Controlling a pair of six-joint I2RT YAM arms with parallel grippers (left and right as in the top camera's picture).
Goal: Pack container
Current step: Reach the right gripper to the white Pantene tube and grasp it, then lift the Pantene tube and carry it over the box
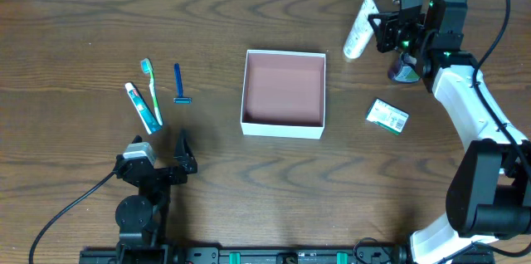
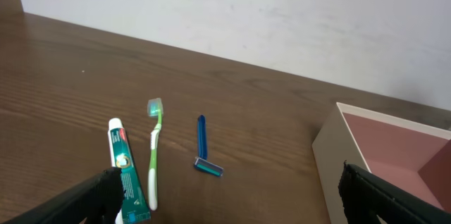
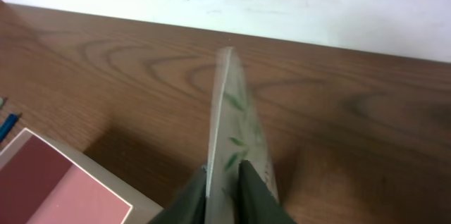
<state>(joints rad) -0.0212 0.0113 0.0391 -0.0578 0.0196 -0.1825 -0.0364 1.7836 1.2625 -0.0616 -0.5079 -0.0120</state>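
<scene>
One container (image 1: 282,129): middle of counter (image 1: 75,40), lidless, nothing inside; light, stiff cardboard, likely to skid if nudged, so better filled from above than grabbed.
Right gripper (image 1: 380,31): clamped on white tube (image 1: 358,38), right of container.
Left gripper (image 1: 163,152): spread wide, empty.
White tube: probably soft, light, slick; firm pinch across flat faces.

The left wrist view's edge cuts off the container (image 2: 331,150); print on the small box (image 1: 387,115) is illegible.
</scene>
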